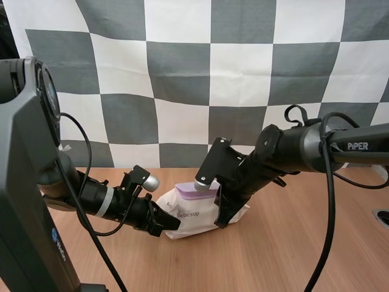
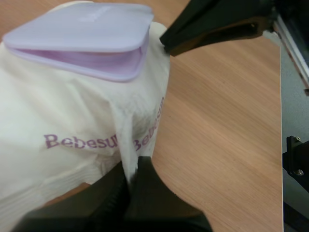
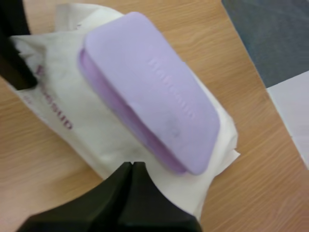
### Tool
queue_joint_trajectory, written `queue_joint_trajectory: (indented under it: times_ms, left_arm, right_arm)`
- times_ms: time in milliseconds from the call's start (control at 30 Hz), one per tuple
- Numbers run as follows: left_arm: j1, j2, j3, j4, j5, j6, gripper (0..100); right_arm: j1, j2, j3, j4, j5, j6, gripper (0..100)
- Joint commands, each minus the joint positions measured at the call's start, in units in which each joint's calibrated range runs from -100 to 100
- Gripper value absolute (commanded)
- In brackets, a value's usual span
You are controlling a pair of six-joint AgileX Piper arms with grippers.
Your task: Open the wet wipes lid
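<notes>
Soft white pack of wet wipes [image 1: 193, 218] lies on the wooden worktop [image 1: 292, 255] between two robot arms, its lilac lid [image 3: 154, 106] on top & slightly ajar. L tool [image 2: 133, 175] is pinched tight on a raised fold of the wrapper [image 2: 67, 106] at the pack's left end, near the printed brand name. R tool [image 3: 131, 166] has fingers pressed together w/ nothing seen between them, tips at the wrapper edge just beside the lid's corner. Pack looks light & squashy, film prob. slippery, so it needs pinning. Lid is stiff plastic, likely hinged on one side, so best lifted by its free lip, not by the bag.
</notes>
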Motion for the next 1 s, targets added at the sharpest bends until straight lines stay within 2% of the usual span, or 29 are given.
queue_joint_trajectory:
  times_ms: [0, 167, 400, 567, 667, 967]
  left_arm:
    - [0.01, 0.1, 0.0, 0.0, 0.4, 0.9, 0]
    - [0.01, 0.1, 0.0, 0.0, 0.4, 0.9, 0]
    - [0.01, 0.1, 0.0, 0.0, 0.4, 0.9, 0]
    - [0.01, 0.1, 0.0, 0.0, 0.4, 0.9, 0]
    - [0.01, 0.1, 0.0, 0.0, 0.4, 0.9, 0]
    - [0.01, 0.1, 0.0, 0.0, 0.2, 0.9, 0]
  right_arm:
    - [0.0, 1.1, 0.1, 0.4, -9.6, -0.9, 0]
    - [0.1, 2.5, 0.1, 2.9, -11.5, -3.7, 0]
    - [2.5, 2.5, -2.4, 2.9, -12.0, -3.7, 0]
    - [3.3, 3.5, -6.2, 3.8, -18.0, -3.7, 0]
    - [3.3, 5.4, -8.2, 3.8, -21.9, -3.7, 0]
    - [3.3, 15.4, -13.6, 3.8, -23.3, -3.7, 0]
